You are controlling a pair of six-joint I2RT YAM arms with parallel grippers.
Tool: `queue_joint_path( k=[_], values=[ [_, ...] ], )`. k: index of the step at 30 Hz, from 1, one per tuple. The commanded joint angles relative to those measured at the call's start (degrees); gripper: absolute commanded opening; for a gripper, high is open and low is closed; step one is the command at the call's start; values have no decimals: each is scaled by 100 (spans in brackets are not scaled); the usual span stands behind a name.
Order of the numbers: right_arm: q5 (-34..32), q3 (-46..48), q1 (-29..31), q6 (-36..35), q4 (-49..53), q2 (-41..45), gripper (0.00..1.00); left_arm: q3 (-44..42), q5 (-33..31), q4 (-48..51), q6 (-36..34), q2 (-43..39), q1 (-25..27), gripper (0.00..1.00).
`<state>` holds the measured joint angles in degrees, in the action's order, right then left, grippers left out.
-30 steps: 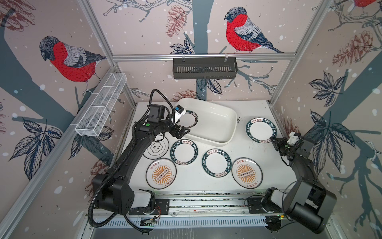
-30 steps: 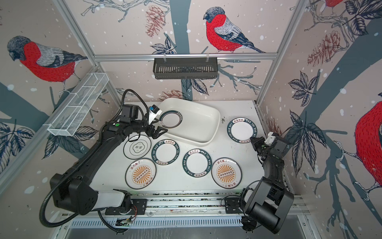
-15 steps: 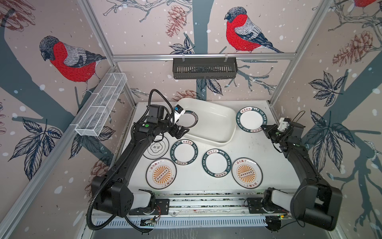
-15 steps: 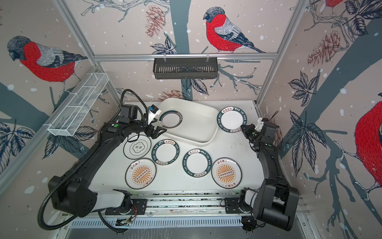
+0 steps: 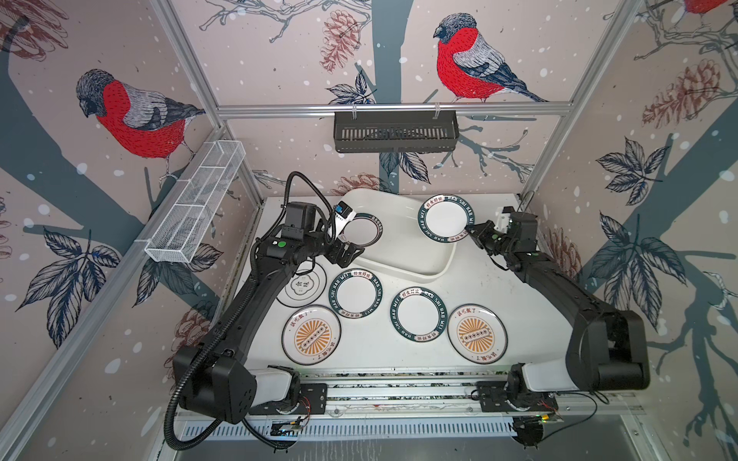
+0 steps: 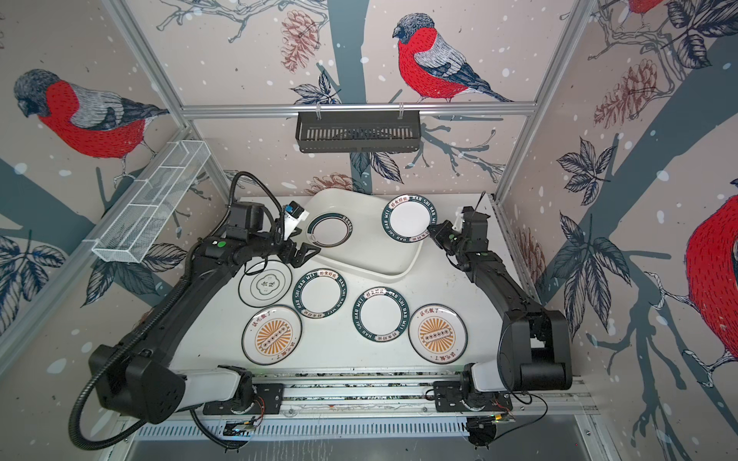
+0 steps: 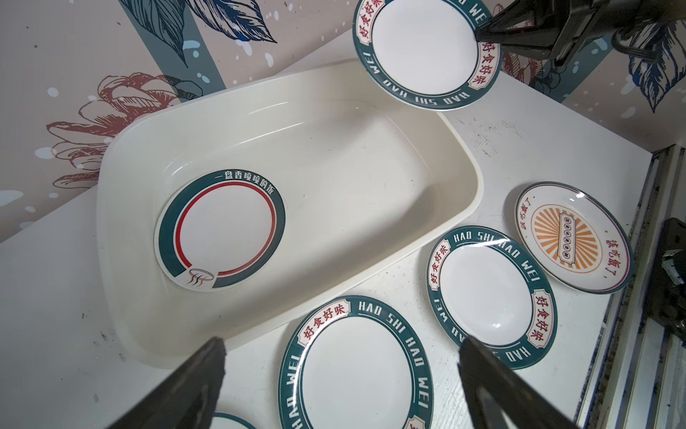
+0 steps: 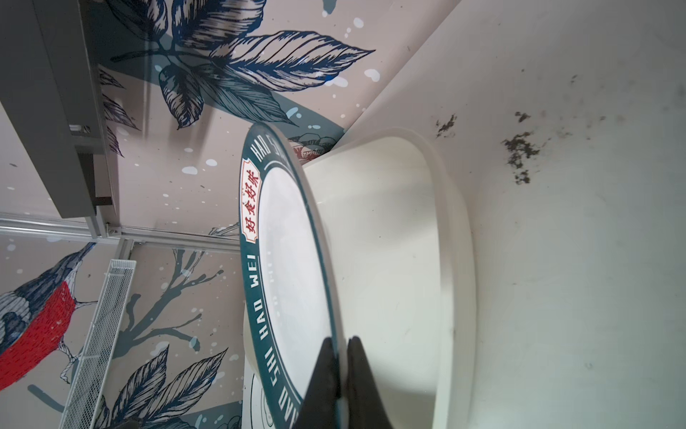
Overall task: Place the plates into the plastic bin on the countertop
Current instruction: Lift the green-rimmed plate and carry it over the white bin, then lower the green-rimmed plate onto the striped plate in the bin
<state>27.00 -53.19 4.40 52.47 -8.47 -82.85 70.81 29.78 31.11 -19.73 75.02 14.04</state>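
The right gripper (image 5: 470, 231) pinches a green-rimmed plate (image 5: 444, 217) by its edge over the bin (image 5: 407, 264) (a second plate (image 5: 361, 231) lies inside); the left gripper (image 5: 350, 254) gapes wide, empty.

**You Are Looking Into a Robot Test Booth**

You are looking at a small robot lab booth. Shiny metal bars (image 5: 391, 108) make a box frame around it. The walls (image 5: 279, 48) are covered with a picture of red birds and branches. A left arm (image 5: 239, 311) and a right arm (image 5: 559, 287), both black robot arms, sit on a metal track (image 5: 399, 393) at the front. A thick black hose (image 5: 168, 417) loops beside it. The white surface (image 5: 479, 287) has dark marks (image 8: 519, 148). A black basket (image 5: 395, 131), a wire basket (image 5: 195, 203), plates (image 5: 311, 335) and a white tub (image 5: 403, 239) make it look a bit like a kitchen.
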Motion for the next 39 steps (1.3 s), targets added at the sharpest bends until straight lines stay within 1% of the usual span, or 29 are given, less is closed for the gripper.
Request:
queue_joint_path(
  k=[1,9,15,29,39],
  values=[
    [-212,-212,335,158,-499,-306,2,38,-16,99,-22,-67,4,97],
    [-334,-1069,1235,259,-709,-1558,2,-7,34,82,30,-133,9,97],
    [-310,-1843,1626,248,-569,-2438,2,27,28,114,48,-174,9,97],
    [-671,-3331,2191,-112,252,-3695,2,39,74,63,109,-126,3,97],
    [-820,-4148,2299,-237,789,-4334,2,43,115,41,136,-111,10,97]
  ],
)
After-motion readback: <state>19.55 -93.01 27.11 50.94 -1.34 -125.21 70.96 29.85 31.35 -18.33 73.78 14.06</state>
